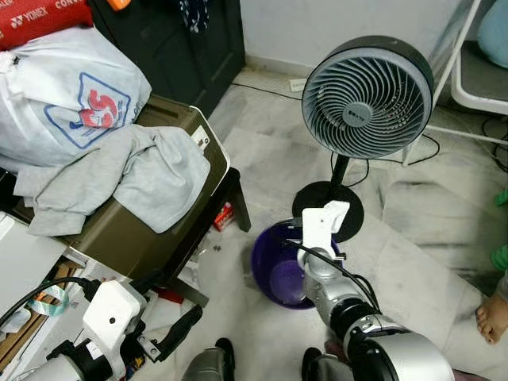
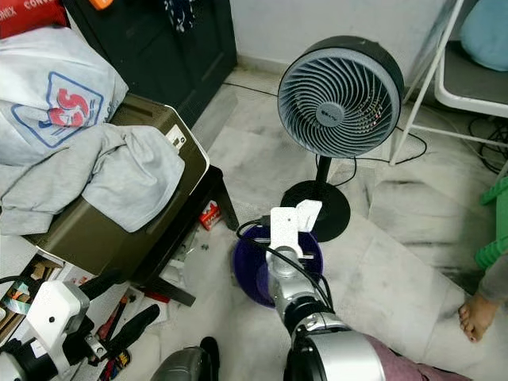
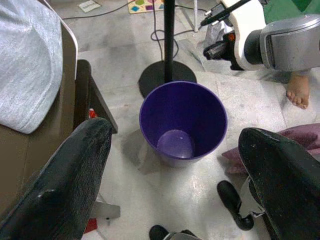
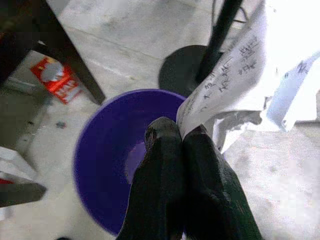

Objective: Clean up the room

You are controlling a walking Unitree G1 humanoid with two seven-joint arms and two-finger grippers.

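Observation:
A purple bin [image 1: 278, 274] stands on the floor in front of the fan's base, seen empty in the left wrist view [image 3: 182, 122]. My right gripper [image 4: 181, 137] is shut on a white sheet of paper [image 4: 235, 75] with handwriting, held above the bin's rim [image 4: 100, 135]. The paper [image 1: 324, 224] sticks up from that gripper in the eye views. My left gripper [image 1: 171, 337] hangs low at the left, and its two black fingers [image 3: 65, 185] stand wide apart, open, with nothing between them.
A grey fan [image 1: 367, 97] on a black stand [image 1: 329, 208] is just behind the bin. At left, a brown box [image 1: 151, 230] carries grey clothing [image 1: 131, 178] and a white bag [image 1: 67, 99]. A person's bare foot [image 1: 494, 316] is at right. Red packaging [image 4: 56, 77] lies under the stool.

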